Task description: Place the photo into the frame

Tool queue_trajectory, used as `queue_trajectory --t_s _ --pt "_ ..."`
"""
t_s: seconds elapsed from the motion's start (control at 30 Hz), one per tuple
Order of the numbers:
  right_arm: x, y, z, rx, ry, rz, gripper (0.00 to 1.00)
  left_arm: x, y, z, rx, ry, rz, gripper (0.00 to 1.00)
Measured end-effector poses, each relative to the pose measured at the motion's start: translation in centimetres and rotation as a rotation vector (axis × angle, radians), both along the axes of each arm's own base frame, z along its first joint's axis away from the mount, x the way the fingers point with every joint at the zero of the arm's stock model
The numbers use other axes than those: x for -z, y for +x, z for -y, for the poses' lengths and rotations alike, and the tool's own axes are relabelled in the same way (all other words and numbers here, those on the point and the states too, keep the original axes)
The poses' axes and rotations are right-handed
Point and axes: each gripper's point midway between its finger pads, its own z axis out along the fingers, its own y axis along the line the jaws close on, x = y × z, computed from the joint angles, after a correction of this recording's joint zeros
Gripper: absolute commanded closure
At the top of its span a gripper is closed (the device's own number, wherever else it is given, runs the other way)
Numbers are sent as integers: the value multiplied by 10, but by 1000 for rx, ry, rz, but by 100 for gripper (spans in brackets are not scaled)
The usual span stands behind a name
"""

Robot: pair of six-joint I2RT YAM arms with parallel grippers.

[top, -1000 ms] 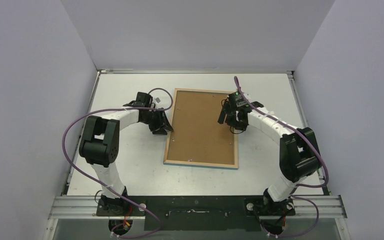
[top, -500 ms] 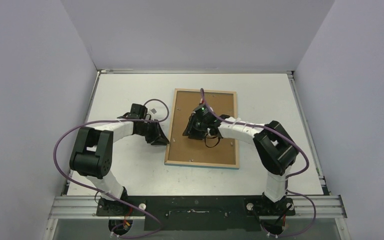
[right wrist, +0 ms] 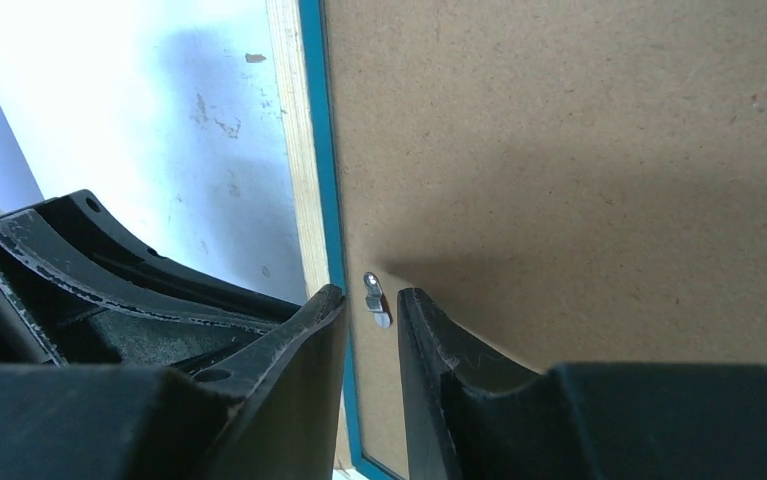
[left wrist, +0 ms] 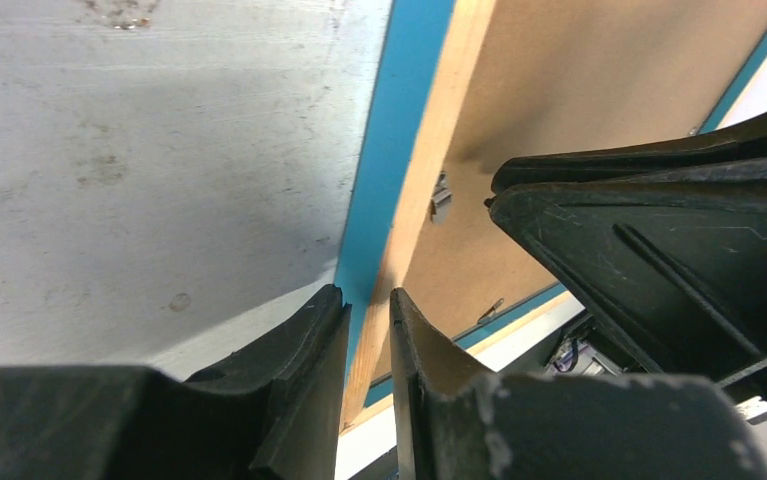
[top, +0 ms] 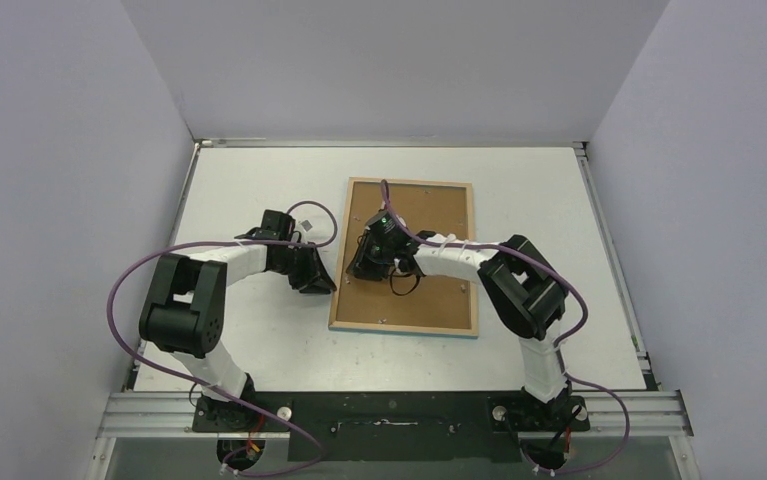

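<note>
The frame [top: 403, 326] lies face down on the white table, its light wood back rim up and a plain brown backing board [top: 439, 240] inside it. The photo is out of view. My left gripper [top: 325, 281] sits at the frame's left edge. In the left wrist view, the left gripper [left wrist: 369, 300] is narrowly open around the wood rail [left wrist: 439, 150], with turquoise [left wrist: 399, 150] beside it. My right gripper [top: 356, 271] hovers low over the board's left side. In the right wrist view, the right gripper [right wrist: 371, 292] is narrowly open, and a small metal tab [right wrist: 377, 310] lies between its tips.
More small metal tabs [left wrist: 440, 197] hold the backing along the frame's rim. The right arm's black gripper body [left wrist: 659, 250] crowds close beside my left fingers. Grey walls enclose the table [top: 239, 340] on three sides, with a metal rail [top: 159, 410] at the near edge.
The right arm swung from the frame's right side across the board to its left edge, and its jaws narrowed. The left gripper narrowed around the frame's left rail and shifted slightly nearer.
</note>
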Motion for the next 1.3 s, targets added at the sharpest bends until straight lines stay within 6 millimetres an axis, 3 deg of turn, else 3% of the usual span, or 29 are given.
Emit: queue_trajectory --t_s 0.67,1.3 --pt "2 0 -26 -7 114 -36 70 4 -1 0 5 -7 -21 82" --pt "4 -2 -12 -22 26 17 67 4 -1 0 5 -10 -22 83"
